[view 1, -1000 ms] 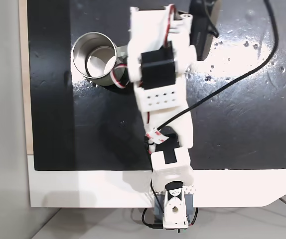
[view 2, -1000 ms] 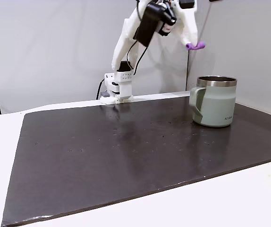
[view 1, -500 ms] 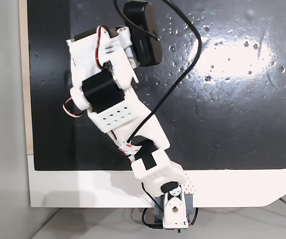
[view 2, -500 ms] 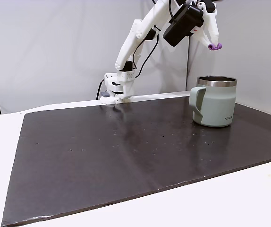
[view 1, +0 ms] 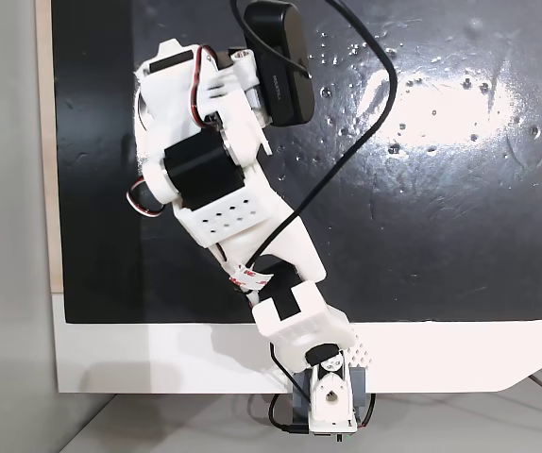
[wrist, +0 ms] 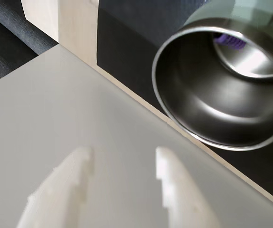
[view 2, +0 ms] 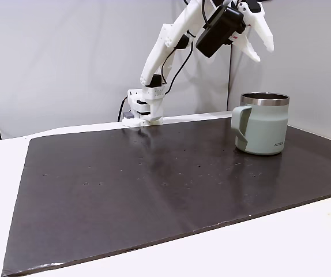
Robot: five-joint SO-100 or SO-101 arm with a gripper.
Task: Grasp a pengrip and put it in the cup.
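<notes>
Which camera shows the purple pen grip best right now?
The wrist view: the pen grip lies inside the cup at its metal bottom. In a fixed view from the side, the cup's wall hides it; in the top-down one, the arm covers the cup.

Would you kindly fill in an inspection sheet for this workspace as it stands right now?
Surface: black mat on a white table, speckled with small marks.
Job's things: pale green mug upright near the mat's right edge in a fixed view; purple pengrip lies inside it, seen in the wrist view.
Clutter: nothing seen.
End effector: the end effector hangs open and empty above the mug; both fingers apart in the wrist view.
Cables: black cable loops from the black camera back along the arm.
Surroundings: plain grey wall behind the table.
</notes>
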